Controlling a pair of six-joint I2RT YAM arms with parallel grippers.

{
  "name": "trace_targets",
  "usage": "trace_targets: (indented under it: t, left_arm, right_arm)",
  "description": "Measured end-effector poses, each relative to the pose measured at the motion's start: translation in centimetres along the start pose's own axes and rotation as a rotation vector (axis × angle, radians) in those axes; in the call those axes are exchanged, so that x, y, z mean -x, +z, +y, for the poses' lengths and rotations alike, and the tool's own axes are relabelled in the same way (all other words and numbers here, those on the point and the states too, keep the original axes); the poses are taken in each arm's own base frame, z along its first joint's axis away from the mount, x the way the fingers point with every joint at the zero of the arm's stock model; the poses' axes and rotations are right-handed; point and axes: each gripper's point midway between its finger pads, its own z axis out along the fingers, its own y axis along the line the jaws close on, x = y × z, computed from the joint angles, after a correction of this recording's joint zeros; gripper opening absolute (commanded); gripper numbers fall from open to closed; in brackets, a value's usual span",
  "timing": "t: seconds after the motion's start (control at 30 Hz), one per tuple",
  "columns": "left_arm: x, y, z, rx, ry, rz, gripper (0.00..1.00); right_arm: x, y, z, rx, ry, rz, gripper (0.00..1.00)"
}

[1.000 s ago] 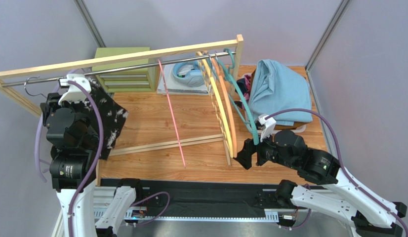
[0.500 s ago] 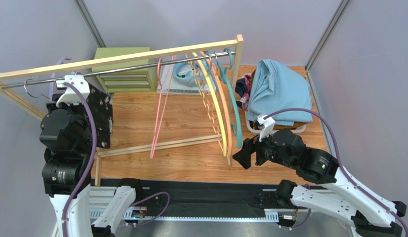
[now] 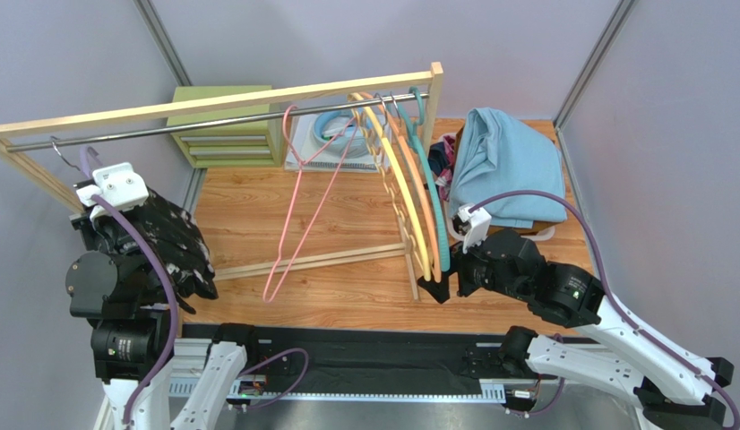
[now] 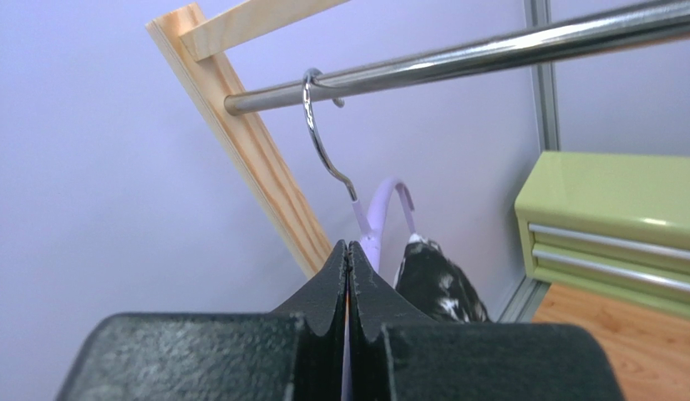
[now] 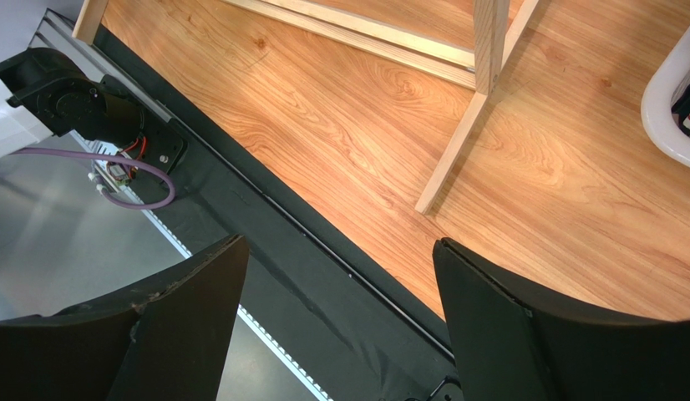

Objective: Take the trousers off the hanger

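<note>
Raised beside the speckled trousers [image 3: 178,247], the left gripper [image 4: 348,251] is pressed closed; the right gripper [image 5: 340,245] gapes empty.

The desk [image 3: 248,202] lies open under the rail [image 3: 212,124] between its left edge and the pink hanger [image 3: 280,235]. Bunched hangers [image 3: 417,208] and heaped trousers [image 3: 508,166] crowd the right side; green drawers [image 3: 226,134] block the far-left corner.
</note>
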Motion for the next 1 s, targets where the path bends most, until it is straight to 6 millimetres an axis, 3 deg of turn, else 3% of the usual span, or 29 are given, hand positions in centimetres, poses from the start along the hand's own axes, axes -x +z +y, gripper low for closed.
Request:
trace_targets:
  t: [0.3,0.33,0.4,0.43,0.7,0.87,1.0]
  left_arm:
    - [2.5,1.0,-0.2,-0.003,-0.087,-0.061,0.03]
    - [2.5,0.9,-0.2,-0.016,-0.101,-0.041,0.19]
    - [2.2,0.2,-0.1,-0.041,-0.129,-0.012,0.39]
    - [1.9,-0.3,-0.1,-0.058,-0.141,0.001,0.55]
    - [-0.8,-4.8,1.3,-0.115,-0.186,0.075,0.76]
    - [-3.1,-4.9,1.2,-0.08,-0.141,0.153,0.79]
    - [-6.9,-4.5,-0.9,-0.07,-0.103,0.26,0.49]
  right_arm:
    - [1.0,0.0,0.2,-0.013,-0.007,-0.01,0.86]
    - [1.0,0.0,0.2,-0.013,-0.007,-0.011,0.86]
    - [1.0,0.0,0.2,-0.012,-0.006,-0.011,0.86]
    - [1.1,0.0,0.2,-0.01,-0.006,-0.012,0.86]
    - [1.0,0.4,0.9,0.024,-0.005,-0.004,0.85]
    - [0.7,0.6,1.1,0.034,-0.003,0.013,0.85]
    - [0.8,0.4,1.2,0.038,0.0,0.006,0.84]
